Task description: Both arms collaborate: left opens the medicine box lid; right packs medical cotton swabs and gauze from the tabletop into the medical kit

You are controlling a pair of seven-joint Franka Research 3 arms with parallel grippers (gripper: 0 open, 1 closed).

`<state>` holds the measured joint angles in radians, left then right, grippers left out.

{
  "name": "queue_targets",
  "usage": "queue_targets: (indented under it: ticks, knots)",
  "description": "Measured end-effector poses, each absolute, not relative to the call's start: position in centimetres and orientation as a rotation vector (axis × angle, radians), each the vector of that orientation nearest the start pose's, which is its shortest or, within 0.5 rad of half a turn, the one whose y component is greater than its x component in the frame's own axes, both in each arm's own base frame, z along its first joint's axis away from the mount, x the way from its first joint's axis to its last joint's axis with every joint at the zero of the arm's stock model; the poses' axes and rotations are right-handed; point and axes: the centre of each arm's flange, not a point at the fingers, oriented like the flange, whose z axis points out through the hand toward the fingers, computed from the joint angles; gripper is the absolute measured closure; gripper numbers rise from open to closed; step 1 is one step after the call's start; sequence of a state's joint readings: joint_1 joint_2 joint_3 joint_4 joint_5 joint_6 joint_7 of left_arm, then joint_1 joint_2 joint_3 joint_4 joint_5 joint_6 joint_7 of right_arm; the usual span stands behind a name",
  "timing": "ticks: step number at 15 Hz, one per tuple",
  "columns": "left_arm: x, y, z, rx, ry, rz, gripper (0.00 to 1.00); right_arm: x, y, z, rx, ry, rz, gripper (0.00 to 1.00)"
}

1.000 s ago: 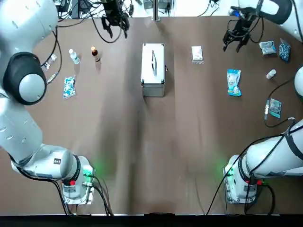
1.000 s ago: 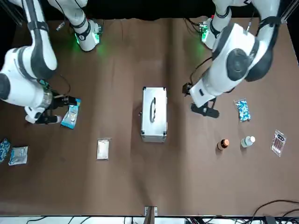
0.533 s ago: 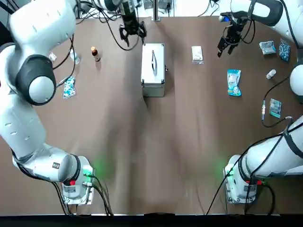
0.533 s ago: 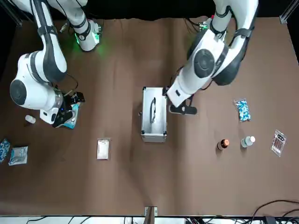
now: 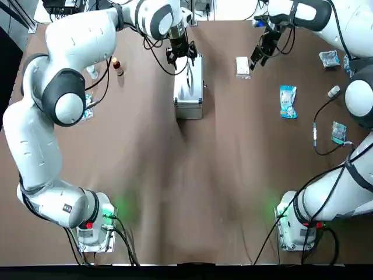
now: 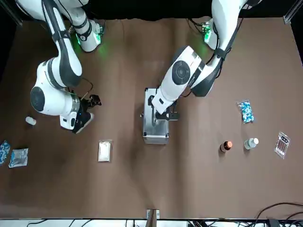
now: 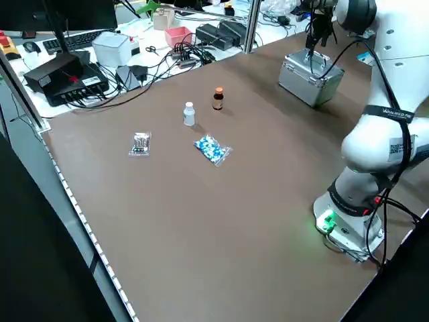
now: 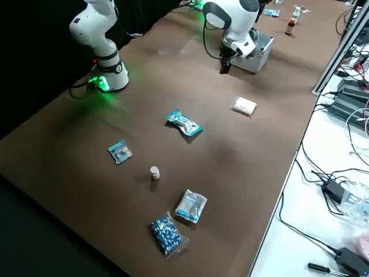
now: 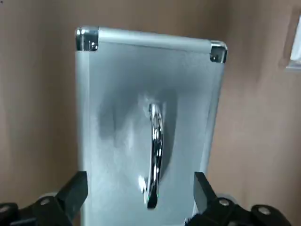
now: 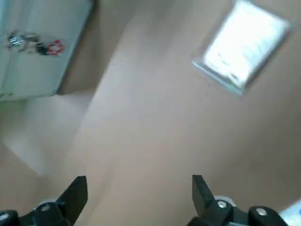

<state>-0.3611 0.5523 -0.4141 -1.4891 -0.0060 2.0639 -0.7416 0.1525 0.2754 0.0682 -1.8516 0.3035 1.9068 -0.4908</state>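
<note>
The silver medicine box point(image 5: 188, 87) lies in the middle of the table's far half, lid shut, handle point(image 9: 154, 150) on top. My left gripper point(image 5: 182, 53) hovers open over its far end, fingers point(image 9: 71, 192) spread narrower than the box. A white gauze packet point(image 5: 242, 66) lies right of the box. My right gripper point(image 5: 256, 60) hangs open just beside the gauze point(image 10: 244, 41), touching nothing. The blue-and-white cotton swabs pack point(image 5: 287, 101) lies further right and nearer the bases.
A brown bottle point(image 5: 118, 66), a white bottle point(image 5: 91, 69) and a blue pill bag point(image 5: 85, 107) sit left of the box. Small packets point(image 5: 329, 58) point(image 5: 338, 133) and a white bottle point(image 5: 333, 91) line the right edge. Cables trail along the far edge.
My left gripper has swung right from the far left onto the box's far end. The right gripper has travelled left to beside the gauze. No object has moved.
</note>
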Motion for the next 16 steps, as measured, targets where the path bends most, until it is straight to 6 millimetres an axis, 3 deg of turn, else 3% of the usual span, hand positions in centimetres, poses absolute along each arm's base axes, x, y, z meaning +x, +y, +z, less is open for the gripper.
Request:
queue_targets:
  ticks: [3, 5, 7, 9, 10, 12, 15, 16]
  knots:
    - [53.6, -46.4, 36.9, -3.332, -0.086, 0.143, 0.07, 58.4, 16.8, 37.0, -2.609, -1.022, 0.196, 0.01]
    - [53.7, -46.5, 36.9, -3.332, -0.095, 0.136, 0.16, 58.4, 17.2, 36.2, -2.549, -1.143, 0.190, 0.02]
    - [53.9, -46.5, 37.3, -3.335, -0.096, 0.127, 0.33, 58.5, 17.2, 35.7, -2.496, -1.241, 0.179, 0.02]
    - [53.9, -46.6, 37.3, -3.336, -0.100, 0.127, 0.36, 58.5, 17.6, 35.4, -2.438, -1.342, 0.163, 0.02]
    - [53.8, -46.6, 37.3, -3.336, -0.101, 0.127, 0.42, 58.5, 18.1, 35.0, -2.418, -1.378, 0.156, 0.02]
    - [53.7, -46.7, 37.3, -3.334, -0.105, 0.129, 0.44, 58.2, 20.5, 33.9, -2.388, -1.450, 0.133, 0.02]
    - [53.2, -47.1, 37.0, -3.318, -0.096, 0.157, 0.46, 57.1, 25.7, 31.1, -2.321, -1.592, 0.112, 0.02]
    - [53.0, -47.2, 36.9, -3.314, -0.094, 0.165, 0.51, 56.8, 27.0, 30.0, -2.283, -1.646, 0.116, 0.02]
